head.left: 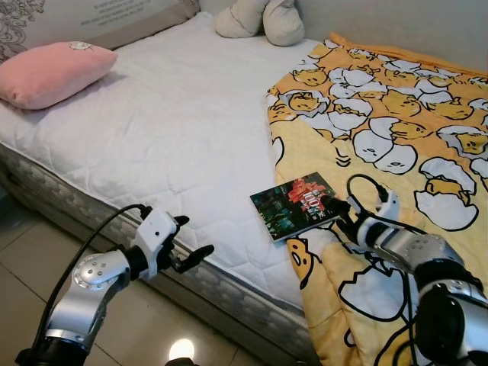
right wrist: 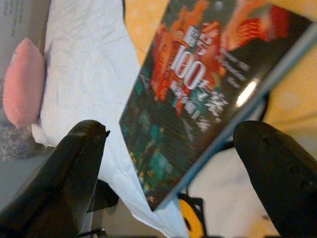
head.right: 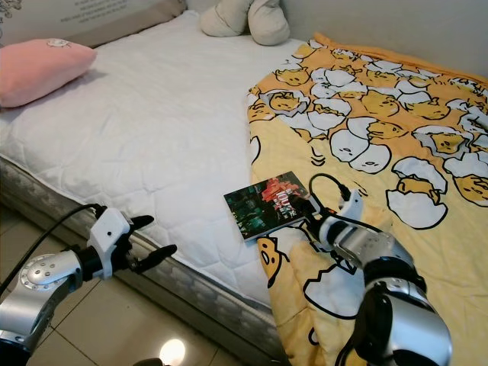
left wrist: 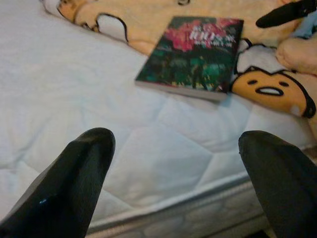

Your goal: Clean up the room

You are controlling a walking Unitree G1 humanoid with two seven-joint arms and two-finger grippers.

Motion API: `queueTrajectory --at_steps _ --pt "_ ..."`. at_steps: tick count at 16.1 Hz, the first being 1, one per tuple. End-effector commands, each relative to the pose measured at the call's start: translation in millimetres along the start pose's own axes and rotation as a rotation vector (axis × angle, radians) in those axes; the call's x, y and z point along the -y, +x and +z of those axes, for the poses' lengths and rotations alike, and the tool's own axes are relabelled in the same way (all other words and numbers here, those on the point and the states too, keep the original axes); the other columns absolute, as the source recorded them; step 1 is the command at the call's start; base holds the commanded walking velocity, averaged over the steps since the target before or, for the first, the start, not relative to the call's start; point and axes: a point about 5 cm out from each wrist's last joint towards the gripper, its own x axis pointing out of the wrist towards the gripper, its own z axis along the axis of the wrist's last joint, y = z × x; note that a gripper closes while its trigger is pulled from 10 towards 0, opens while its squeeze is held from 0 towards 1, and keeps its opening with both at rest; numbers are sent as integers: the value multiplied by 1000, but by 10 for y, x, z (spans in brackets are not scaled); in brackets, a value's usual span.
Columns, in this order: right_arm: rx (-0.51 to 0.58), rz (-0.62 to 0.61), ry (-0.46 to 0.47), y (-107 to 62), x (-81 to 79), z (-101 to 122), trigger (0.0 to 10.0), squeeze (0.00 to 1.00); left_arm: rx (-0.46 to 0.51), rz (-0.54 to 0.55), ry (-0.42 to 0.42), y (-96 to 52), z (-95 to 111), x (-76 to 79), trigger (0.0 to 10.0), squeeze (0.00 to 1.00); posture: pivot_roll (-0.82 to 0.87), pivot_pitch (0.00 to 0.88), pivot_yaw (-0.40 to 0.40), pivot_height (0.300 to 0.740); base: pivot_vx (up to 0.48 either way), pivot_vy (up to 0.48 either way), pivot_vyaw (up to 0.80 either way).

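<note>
A dark book (head.left: 297, 204) with a red and green cover lies near the bed's front edge, half on the white mattress (head.left: 168, 130) and half on the yellow egg-print blanket (head.left: 396, 130). My right gripper (head.left: 341, 216) is open at the book's right edge, low over the blanket. In the right wrist view the book (right wrist: 198, 99) sits between the two spread fingers (right wrist: 79, 163), and neither finger touches it. My left gripper (head.left: 194, 238) is open beside the mattress's front edge, to the left of the book (left wrist: 193, 54) and pointing toward it.
A pink pillow (head.left: 53, 72) rests at the bed's left side. A beige plush cushion (head.left: 259, 19) and a grey patterned pillow (head.left: 114, 15) lie at the far end. Tiled floor (head.left: 191, 335) runs along the bed's front edge under my left arm.
</note>
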Motion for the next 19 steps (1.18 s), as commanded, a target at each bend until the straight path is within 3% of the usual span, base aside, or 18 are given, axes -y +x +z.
queueTrajectory --at_steps 1,6,10,11,12,13,19 --pt "21 -18 -34 22 -44 55 10000 1000 35 12 -8 -22 36 -22 10000 0 63 0 8 740 0 0 0" --pt "140 -98 -99 -41 -51 333 10000 1000 58 7 -41 -67 46 -31 10000 0 72 0 35 740 0 0 0" --pt "156 -189 -109 -72 43 351 10000 1000 32 -20 -76 -27 -80 -112 10000 0 80 0 36 740 0 0 0" --pt "166 -243 -135 -88 95 353 10000 624 21 -22 -84 -11 -129 -156 10000 0 79 0 34 740 0 0 0" --pt "170 -260 -140 -91 111 351 10000 624 17 -20 -85 -12 -145 -170 10000 0 79 0 35 740 0 0 0" --pt "159 -280 -106 -85 164 284 10000 0 8 -17 -89 -29 -184 -199 10000 0 75 0 40 740 0 0 0" --pt "104 -201 -6 35 113 50 10000 0 46 -47 -78 -5 -159 -183 10000 0 72 0 46 740 0 0 0"
